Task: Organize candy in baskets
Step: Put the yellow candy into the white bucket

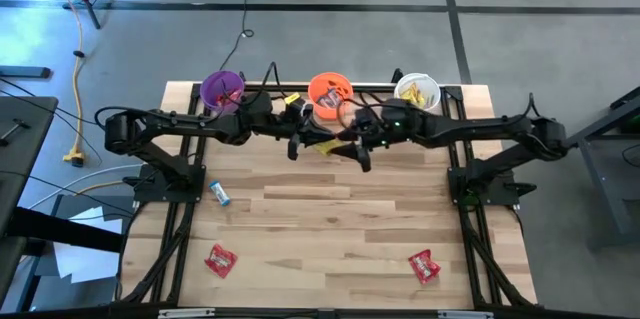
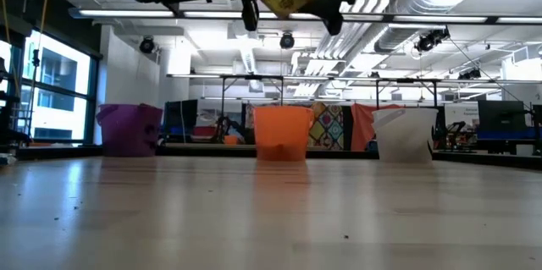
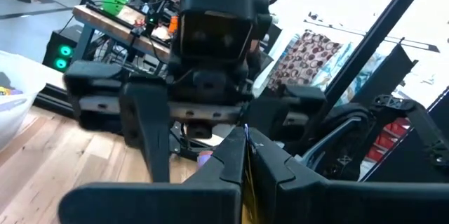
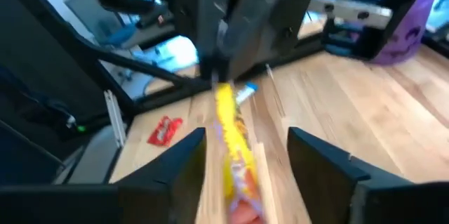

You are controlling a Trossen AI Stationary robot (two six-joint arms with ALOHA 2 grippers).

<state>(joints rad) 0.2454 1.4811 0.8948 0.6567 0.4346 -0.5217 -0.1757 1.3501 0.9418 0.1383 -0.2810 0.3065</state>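
Observation:
High above the table's middle, just in front of the orange bucket (image 1: 330,89), my left gripper (image 1: 310,143) is shut on a yellow candy packet (image 1: 326,145). My right gripper (image 4: 242,164) faces it from the right, open. Its fingers (image 4: 319,161) stand on either side of the packet's free end, and I see no touch. The purple bucket (image 1: 222,89) and the white bucket (image 1: 417,90), which holds yellow candies, stand along the far edge. A blue-and-white bar (image 1: 220,194) and two red packets (image 1: 220,259) (image 1: 424,266) lie flat on the table. My left gripper pinches the yellow packet by one end (image 4: 224,92) between its two shut fingers, and the packet's thin edge (image 3: 245,175) shows in the seam between them. The fingers come in level from the table's left. The packet is lifted clear and sticks out toward the right gripper.
A small yellow tag on my left arm shows between the purple and orange buckets. The arms' black base frames (image 1: 170,174) (image 1: 485,184) stand at the table's left and right sides. The near half of the table carries only the loose candies.

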